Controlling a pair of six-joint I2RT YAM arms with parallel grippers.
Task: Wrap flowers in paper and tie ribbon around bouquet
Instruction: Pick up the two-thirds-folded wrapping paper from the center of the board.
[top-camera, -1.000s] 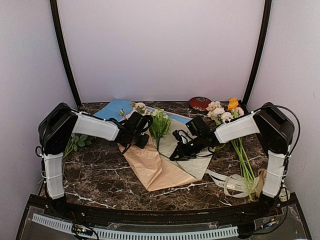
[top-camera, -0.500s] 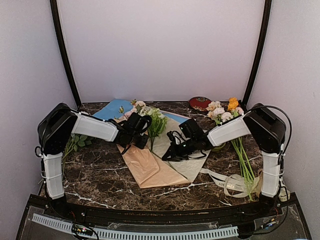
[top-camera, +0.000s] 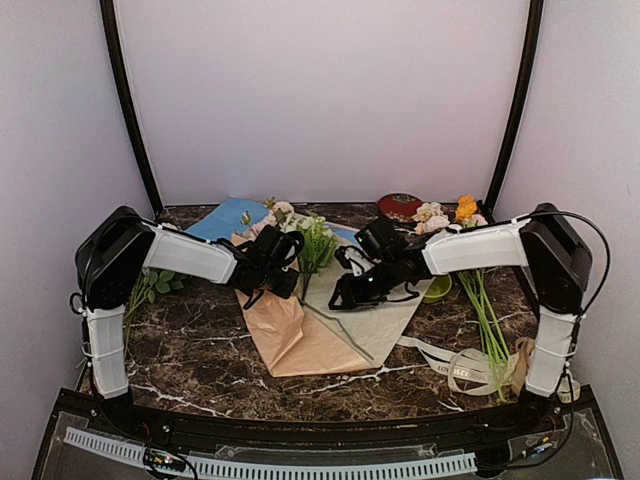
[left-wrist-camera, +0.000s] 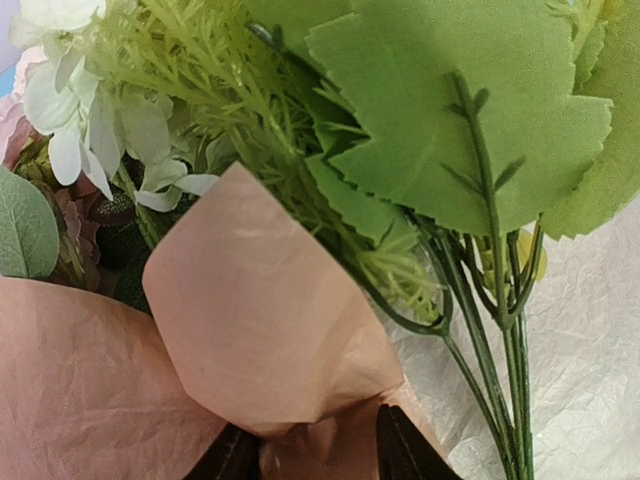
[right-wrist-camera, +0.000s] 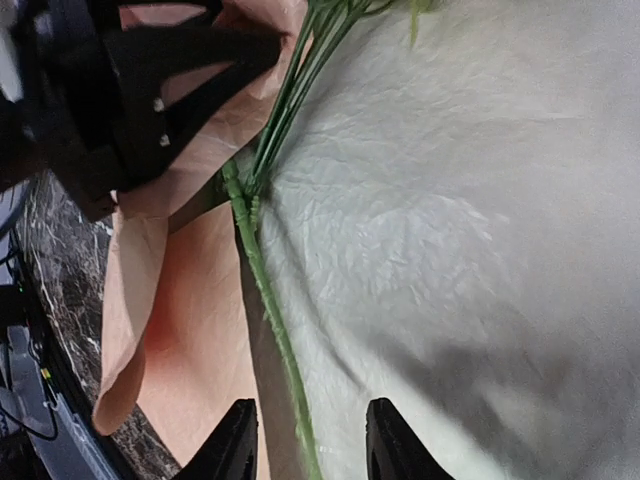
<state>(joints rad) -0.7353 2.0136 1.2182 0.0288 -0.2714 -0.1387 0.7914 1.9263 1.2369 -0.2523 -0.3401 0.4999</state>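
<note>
- Top external: the paper (top-camera: 300, 340) lies creased in the middle of the surface (top-camera: 190, 340), tan face to the left and pale beige face to the right. The flowers (top-camera: 305, 240) rest on its far end, blooms away from the arms, with one thin stem running down across the sheet.
- The left claw (top-camera: 272, 268) sits at the sheet's left edge beside the blooms. The right claw (top-camera: 352, 290) hangs over the pale face.
- The ribbon (top-camera: 447, 366) lies loose at near right, apart from the paper, by the stems of the bunch with an orange bloom (top-camera: 465, 210). A light blue sheet (top-camera: 225, 215) shows behind the paper.
- Left wrist: the left claw (left-wrist-camera: 305, 455) is part open at a raised flap of the paper (left-wrist-camera: 260, 310), the tan fold between both fingers. The flap curls against the leaves and white buds of the flowers (left-wrist-camera: 450, 120).
- Right wrist: the right claw (right-wrist-camera: 305, 440) is spread over the pale face of the paper (right-wrist-camera: 450, 250). A green stem of the flowers (right-wrist-camera: 265, 290) passes between its fingertips; I cannot tell whether they touch it.
</note>
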